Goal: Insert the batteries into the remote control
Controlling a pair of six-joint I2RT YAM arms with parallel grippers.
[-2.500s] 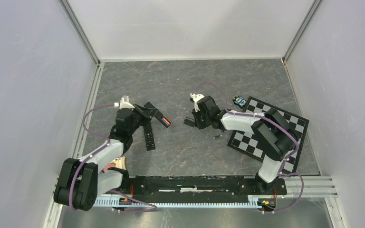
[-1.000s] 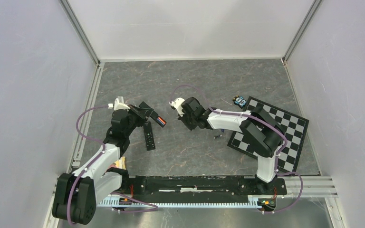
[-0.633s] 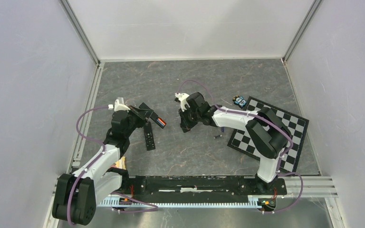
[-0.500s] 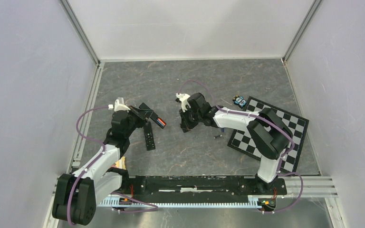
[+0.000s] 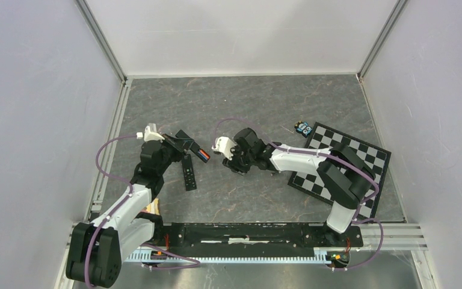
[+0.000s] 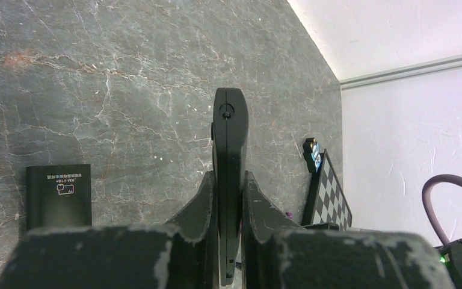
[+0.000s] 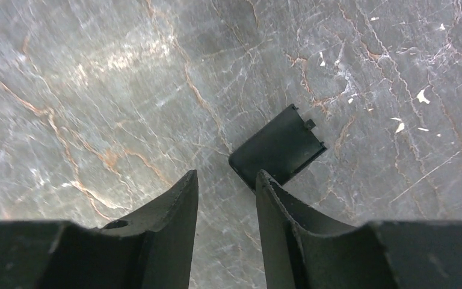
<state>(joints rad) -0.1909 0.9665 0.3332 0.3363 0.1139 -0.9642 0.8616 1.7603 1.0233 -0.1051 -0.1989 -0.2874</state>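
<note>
My left gripper [image 5: 182, 144] is shut on a black remote [image 5: 187, 142] and holds it above the table. The remote is edge-on in the left wrist view [image 6: 229, 138]. An orange battery and a blue battery [image 5: 204, 155] lie side by side in its open end. My right gripper [image 5: 235, 164] is open and empty, pointing down at the table to the right of the remote. In the right wrist view a small flat black cover [image 7: 278, 146] lies on the table just beyond the right fingertip [image 7: 263, 179]. I cannot make out the dark battery.
A second black remote [image 5: 187, 173] lies on the table under my left gripper and shows in the left wrist view [image 6: 58, 195]. A chessboard [image 5: 361, 158] lies at the right with a small blue toy [image 5: 303, 127] at its far corner. Walls enclose the table.
My right wrist has turned and shifted a little left and nearer, now low over the black cover. My left gripper still holds the remote in about the same place.
</note>
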